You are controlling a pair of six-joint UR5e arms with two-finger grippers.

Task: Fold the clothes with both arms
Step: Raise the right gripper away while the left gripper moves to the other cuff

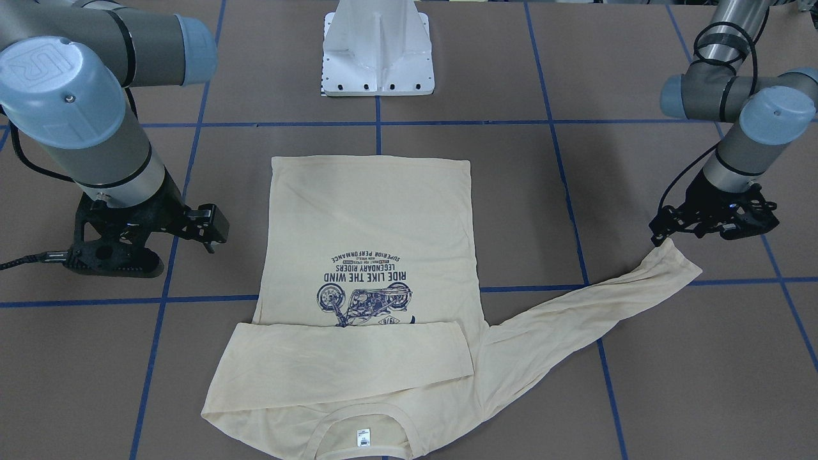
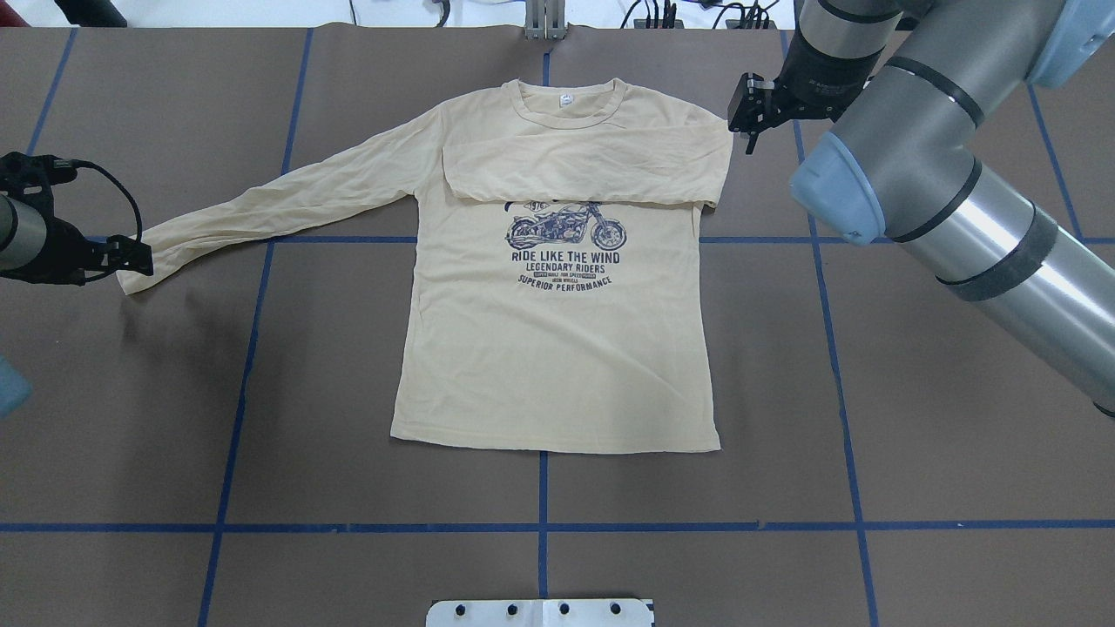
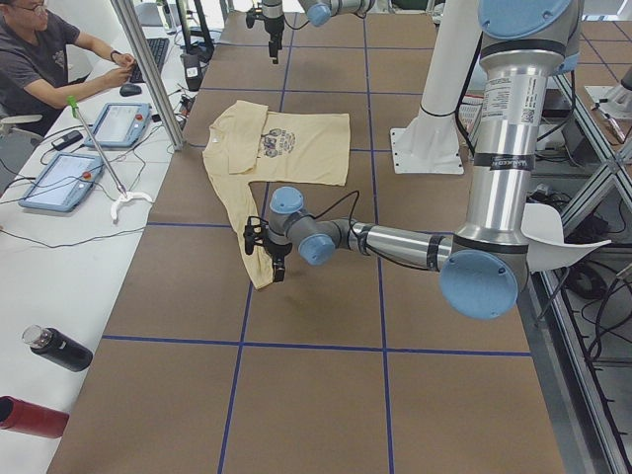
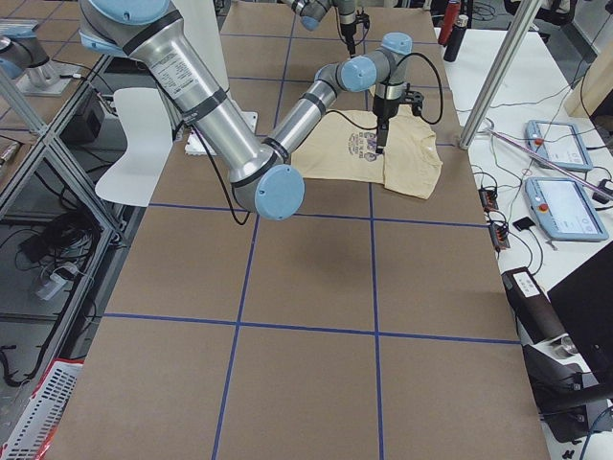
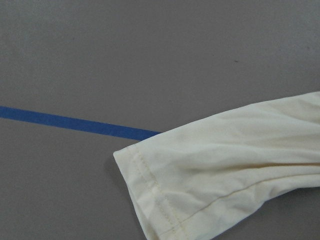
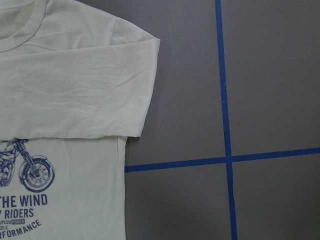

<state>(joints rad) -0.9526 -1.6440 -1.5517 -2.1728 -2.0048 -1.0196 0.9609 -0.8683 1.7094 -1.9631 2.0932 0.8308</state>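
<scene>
Beside T-shirt [image 2: 557, 348], left end effector [image 2: 136, 255] at cuff [image 5: 150, 190], right end effector [image 2: 751, 122] at shoulder [image 6: 142, 50], grip states unclear, pedestal [image 1: 377, 57] beyond hem

On your pale cream-yellow long-sleeved T-shirt [image 2: 557, 348], just below the navy motorcycle print [image 2: 566, 228], you read "RIDE LIKE THE WIND", "LEGENDARY RIDERS" and "SUPERIOR PERFORMANCE". The small white neck label [image 2: 565, 100] above that print is illegible. Well apart from the print, a light-blue round joint cap [image 1: 54, 83] bears "UR".
</scene>
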